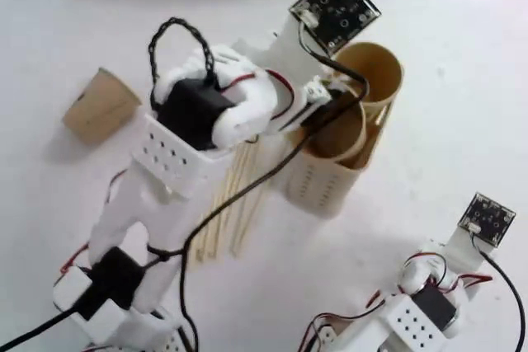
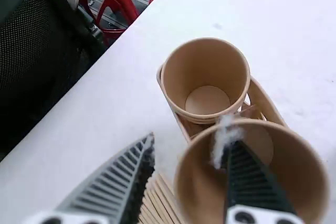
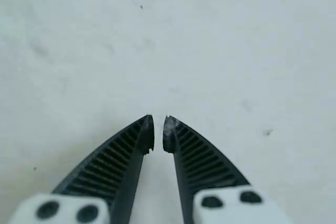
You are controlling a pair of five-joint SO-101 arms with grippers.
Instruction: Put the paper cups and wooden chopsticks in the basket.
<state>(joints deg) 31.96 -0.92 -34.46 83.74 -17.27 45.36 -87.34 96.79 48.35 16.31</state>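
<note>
Left claw (image 2: 188, 141) stands open astride the rim of the near cup (image 2: 300, 182), one finger inside. I'd say it's seating it by the far cup (image 2: 207, 74) in the basket (image 1: 318, 191). Chopsticks (image 1: 235, 204) and a third cup (image 1: 99, 106) lie waiting on the desk (image 1: 462, 162). Right claw (image 3: 158, 129), closed and empty, hangs clear.

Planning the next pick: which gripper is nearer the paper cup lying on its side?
Left. The left gripper is at the basket, across the chopsticks from the tipped cup; the right gripper hangs over bare table, farther off.

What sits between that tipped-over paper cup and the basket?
High view: the left arm crosses that gap, with wooden chopsticks lying below it.
</note>
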